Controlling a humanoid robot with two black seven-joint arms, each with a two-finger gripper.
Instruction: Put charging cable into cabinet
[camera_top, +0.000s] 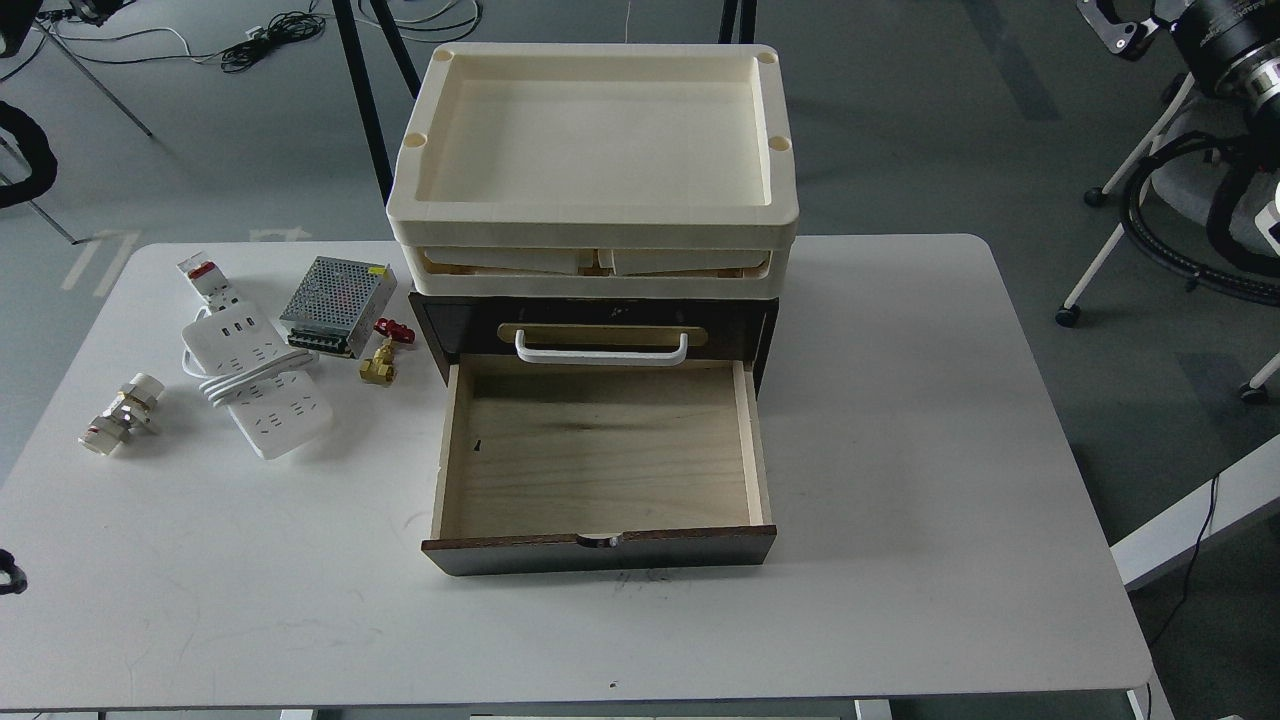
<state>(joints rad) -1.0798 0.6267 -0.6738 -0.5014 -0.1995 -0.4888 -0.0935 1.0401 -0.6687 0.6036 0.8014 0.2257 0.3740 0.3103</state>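
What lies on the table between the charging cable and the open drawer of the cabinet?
In the head view, only a metal power-supply box and a small brass valve with a red handle lie between the charging cable and the cabinet drawer; otherwise bare table.

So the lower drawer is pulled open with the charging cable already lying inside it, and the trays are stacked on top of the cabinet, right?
Not quite. The head view shows the open drawer empty; the charging cable lies on the table left of the cabinet. The trays are indeed stacked on top.

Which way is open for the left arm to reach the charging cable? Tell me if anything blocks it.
Probably yes. The charging cable lies in the open on the table's left side, with bare table in front of it. The metal power-supply box and brass valve sit close, so come from above. The left gripper is only partly in view.
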